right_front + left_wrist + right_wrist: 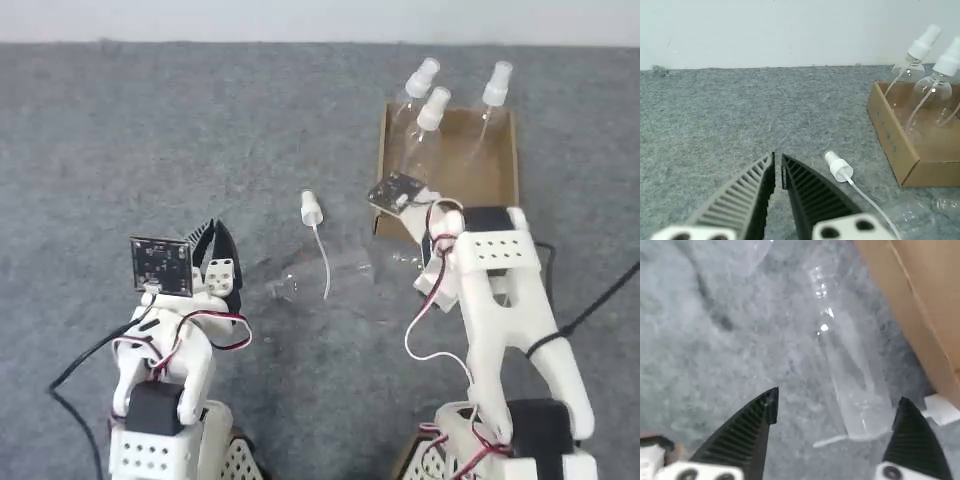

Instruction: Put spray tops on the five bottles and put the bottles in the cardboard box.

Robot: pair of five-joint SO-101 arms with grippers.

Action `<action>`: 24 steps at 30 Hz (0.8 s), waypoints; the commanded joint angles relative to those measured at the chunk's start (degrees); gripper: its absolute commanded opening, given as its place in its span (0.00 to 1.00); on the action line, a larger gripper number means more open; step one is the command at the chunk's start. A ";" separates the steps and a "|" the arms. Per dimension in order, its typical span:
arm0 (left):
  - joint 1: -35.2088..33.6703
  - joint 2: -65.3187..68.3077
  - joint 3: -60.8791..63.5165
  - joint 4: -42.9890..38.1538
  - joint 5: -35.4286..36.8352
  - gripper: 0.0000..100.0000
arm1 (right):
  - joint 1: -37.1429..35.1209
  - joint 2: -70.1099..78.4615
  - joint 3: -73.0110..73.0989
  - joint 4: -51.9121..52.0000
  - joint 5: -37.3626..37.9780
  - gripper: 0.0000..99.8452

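1. Right gripper (837,397): the jaws are spread wide, one on each side of an uncapped bottle (845,360). This bottle lies on its side on the grey counter (715,365), just beside the box (920,300).
2. Left gripper (778,172): the jaws are pressed together and hold nothing. They are raised well above the counter, near a loose spray top (838,167).
3. Box contents: three capped bottles (432,115) stand upright inside.
4. The high view adds a second open bottle (305,275), lying between the arms. The spray top's tube lies across it.
5. Right arm: stretched forward to the box's near corner.
6. Left arm: folded close to its base, well apart from the box.
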 commanded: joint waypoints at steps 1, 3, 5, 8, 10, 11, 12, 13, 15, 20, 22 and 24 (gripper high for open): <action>0.00 -0.62 -1.89 -0.26 -0.44 0.01 | 0.66 -3.12 2.81 -5.49 0.79 0.30; 0.00 -0.62 -1.89 -0.26 -0.44 0.01 | 0.57 -3.12 4.92 -7.60 0.79 0.30; 0.00 -0.62 -1.89 -0.26 -0.44 0.01 | 0.66 -3.12 7.12 -9.27 0.79 0.30; 0.00 -0.62 -1.89 -0.26 -0.44 0.01 | 0.66 -3.12 9.32 -9.36 0.53 0.30; 0.00 -0.62 -1.89 -0.26 -0.44 0.01 | 0.75 -3.38 10.29 -9.27 0.26 0.25; 0.00 -0.62 -1.89 -0.26 -0.44 0.01 | 0.84 -3.74 10.64 -9.27 -0.09 0.22; 0.00 -0.62 -1.89 -0.26 -0.44 0.01 | 0.84 -3.82 10.64 -9.01 -1.58 0.20; 0.00 -0.62 -1.89 -0.26 -0.44 0.01 | 0.84 -3.82 10.11 -8.31 -3.34 0.19; 0.00 -0.62 -1.89 -0.26 -0.44 0.01 | 0.84 -3.82 8.26 -6.02 -7.12 0.18; 0.00 -0.62 -1.89 -0.26 -0.44 0.01 | 0.75 -3.82 1.14 4.88 -16.62 0.18; 0.00 -0.62 -1.89 -0.26 -0.44 0.01 | 0.75 -3.82 -1.76 8.48 -16.88 0.18; 0.00 -0.62 -1.89 -0.26 -0.44 0.01 | 0.75 -3.82 -4.31 10.77 -17.14 0.18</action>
